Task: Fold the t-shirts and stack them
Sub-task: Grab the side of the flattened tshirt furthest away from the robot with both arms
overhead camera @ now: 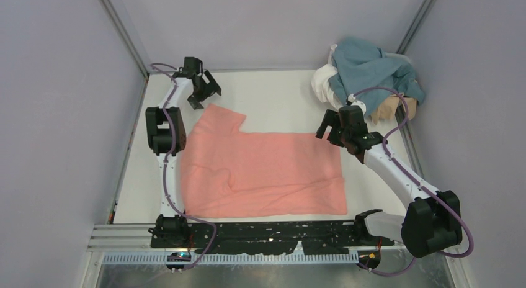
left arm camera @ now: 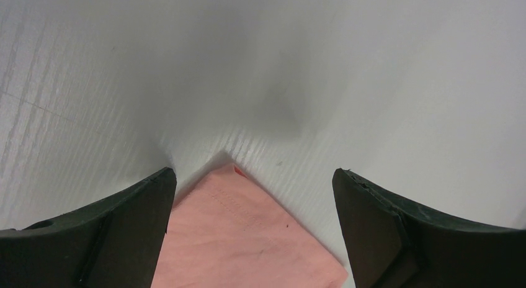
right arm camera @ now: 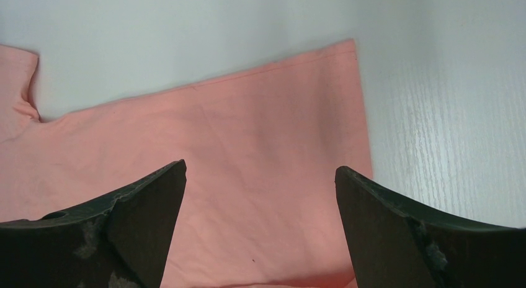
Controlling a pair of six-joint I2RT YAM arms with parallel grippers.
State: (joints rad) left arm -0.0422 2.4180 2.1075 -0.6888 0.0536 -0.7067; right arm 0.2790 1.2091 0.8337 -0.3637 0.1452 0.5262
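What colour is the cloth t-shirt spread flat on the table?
The spread t-shirt is salmon-pink, clearest in the top external view.

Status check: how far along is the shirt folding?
Early. Done: the pink shirt lies spread on the table; no folded stack shows. In hand: nothing, the left gripper and right gripper hang open over its far corners. Left: folding it, then the teal shirt, white shirt and tan shirt heaped at the far right.

The salmon-pink t-shirt [overhead camera: 260, 170] is soft matt cloth, finely woven, its hem stitched; the counter [overhead camera: 279, 95] is white, smooth, faintly ribbed, with a dull sheen; the right pincer [right arm camera: 260, 167] has matt black plastic fingers [right arm camera: 397, 232], scuffed grey at the edges.
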